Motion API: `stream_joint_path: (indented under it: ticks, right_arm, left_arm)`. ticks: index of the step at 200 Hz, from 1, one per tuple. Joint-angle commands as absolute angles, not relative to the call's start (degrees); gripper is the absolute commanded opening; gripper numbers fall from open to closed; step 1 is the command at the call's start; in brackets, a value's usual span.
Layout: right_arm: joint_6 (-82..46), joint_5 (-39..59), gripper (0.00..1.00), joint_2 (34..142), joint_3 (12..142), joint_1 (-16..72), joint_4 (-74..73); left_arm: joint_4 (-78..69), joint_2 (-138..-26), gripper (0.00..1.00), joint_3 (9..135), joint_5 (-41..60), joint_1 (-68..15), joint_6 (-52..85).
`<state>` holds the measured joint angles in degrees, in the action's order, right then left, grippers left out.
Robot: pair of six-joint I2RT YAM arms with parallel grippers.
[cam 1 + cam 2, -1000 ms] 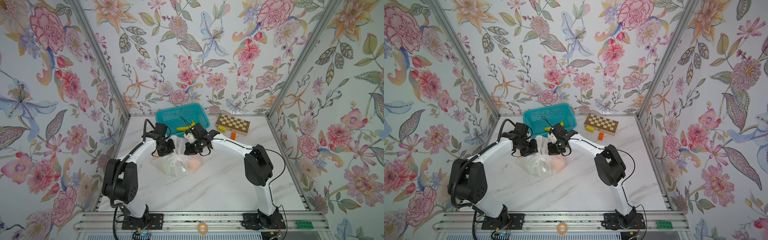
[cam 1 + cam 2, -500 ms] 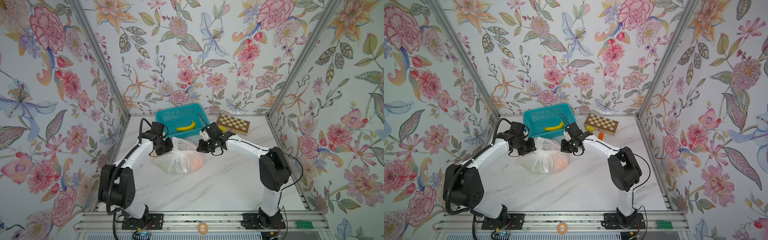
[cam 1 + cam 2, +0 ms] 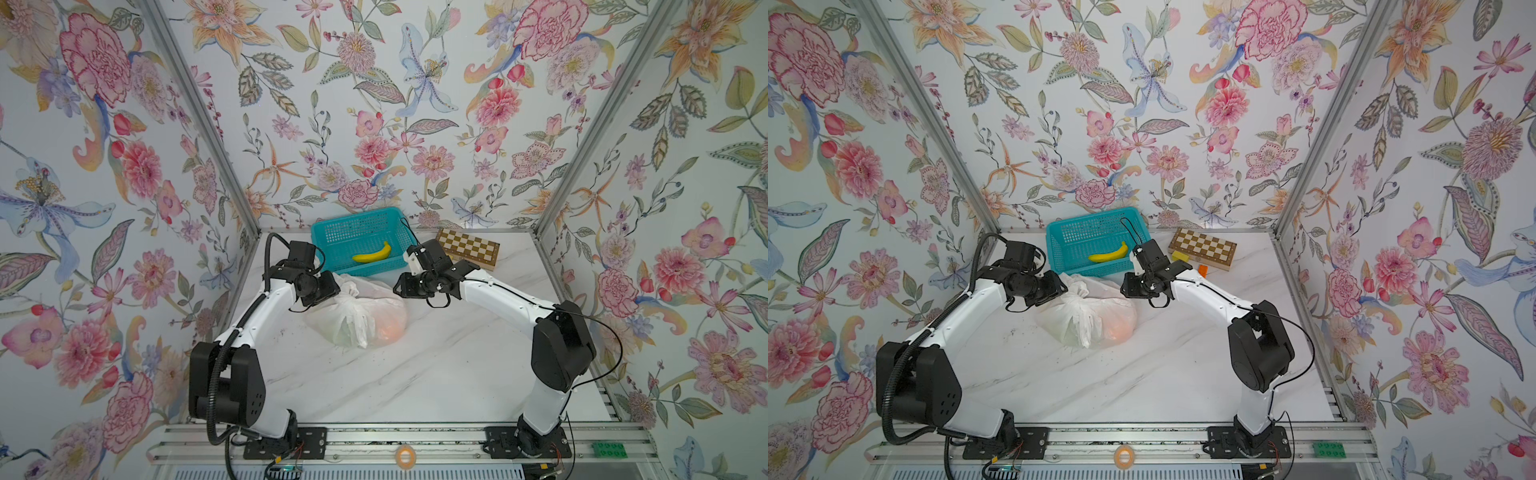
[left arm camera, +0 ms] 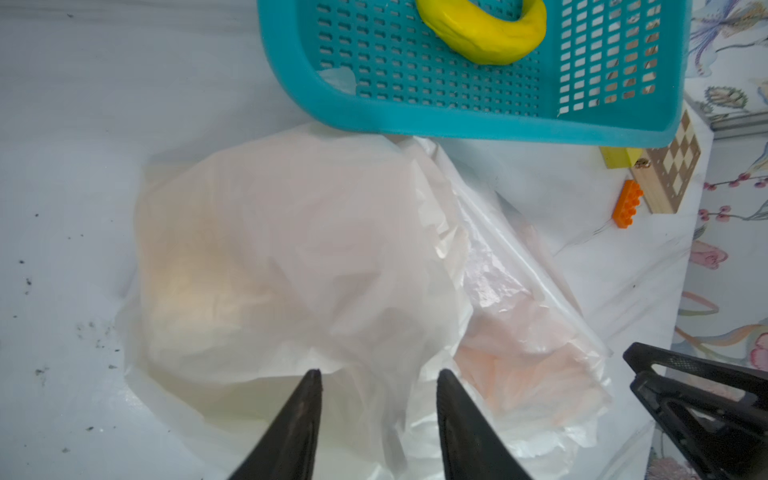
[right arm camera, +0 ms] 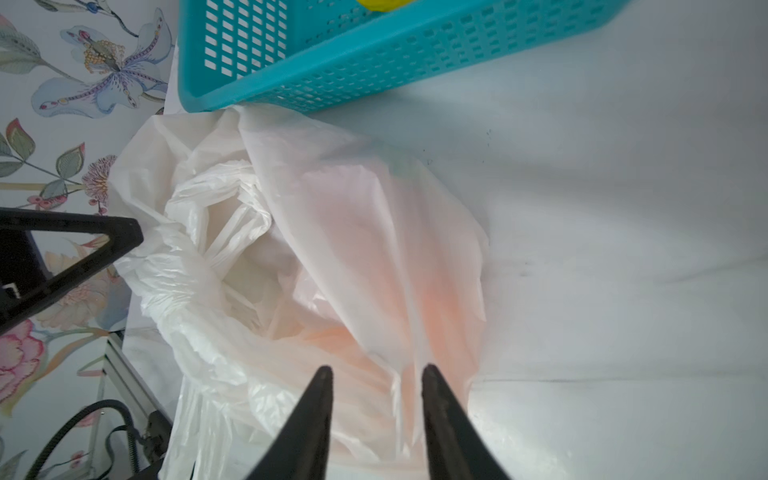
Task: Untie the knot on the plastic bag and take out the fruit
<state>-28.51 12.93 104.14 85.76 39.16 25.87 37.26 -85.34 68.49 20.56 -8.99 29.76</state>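
Step in hand: untying. The bag (image 3: pixel 357 316) lies on the surface (image 3: pixel 415 374) just in front of the basket (image 3: pixel 332 232), and no fruit is out. The fruit in the bag shows only as an orange and a green glow through the film.

The knot (image 3: pixel 351 289) looks bunched near the middle of the bag's top. I cannot tell whether it is loosened.

Left gripper (image 4: pixel 377 376): jaws partly apart, nothing between them, poised close over the bag. Right gripper (image 5: pixel 377 370): likewise parted and empty, off the bag's right side.

Next move, as I judge it: each gripper must pinch one loop end and pull apart. The film is thin and could tear or slip.

Surface: white marble look with dark specks. A banana (image 3: pixel 372 254) lies in the basket, and a chessboard (image 3: pixel 467 247) lies at back right. Floral walls (image 3: pixel 374 104) enclose three sides.
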Motion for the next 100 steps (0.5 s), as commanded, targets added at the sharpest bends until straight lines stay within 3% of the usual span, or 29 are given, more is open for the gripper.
stream_joint_path:
  ticks: [1,53,100]
  right_arm:
    - [-21.17,8.97,0.47,101.58,90.10,42.35,26.46]
    - [-11.87,16.45,0.56,107.97,98.70,46.19,29.64]
    - [-8.95,20.92,0.57,115.20,105.34,47.21,32.67]
  left_arm:
    - [37.33,-81.25,0.52,68.65,19.36,-8.89,29.51]
    - [41.14,-78.66,0.50,68.29,19.83,-11.27,30.44]
    - [44.91,-81.24,0.56,68.60,21.39,-13.04,31.11]
